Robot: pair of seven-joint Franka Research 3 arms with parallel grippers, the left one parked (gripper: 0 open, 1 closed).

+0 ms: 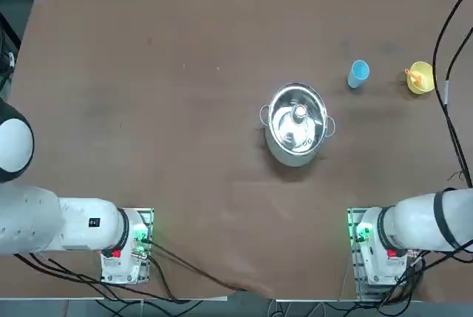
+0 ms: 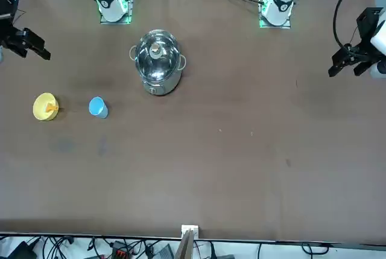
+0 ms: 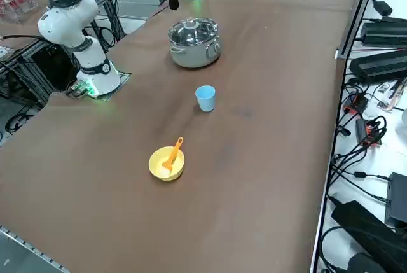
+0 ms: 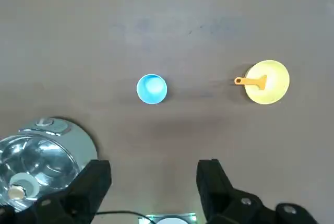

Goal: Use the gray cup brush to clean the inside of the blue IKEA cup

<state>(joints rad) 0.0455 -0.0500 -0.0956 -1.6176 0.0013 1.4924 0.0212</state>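
The small blue plastic cup stands upright on the brown worktop, between a lidded steel pot and a yellow bowl holding an orange-handled utensil. No gray brush shows. The right hand hangs high above, fingers wide and empty, so whether the cup has been cleaned cannot be told.

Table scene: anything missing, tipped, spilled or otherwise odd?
No gray brush shows anywhere. Blue cup stands upright beside a yellow bowl holding an orange utensil; lidded steel pot sits centrally. Right pincer hangs open above.
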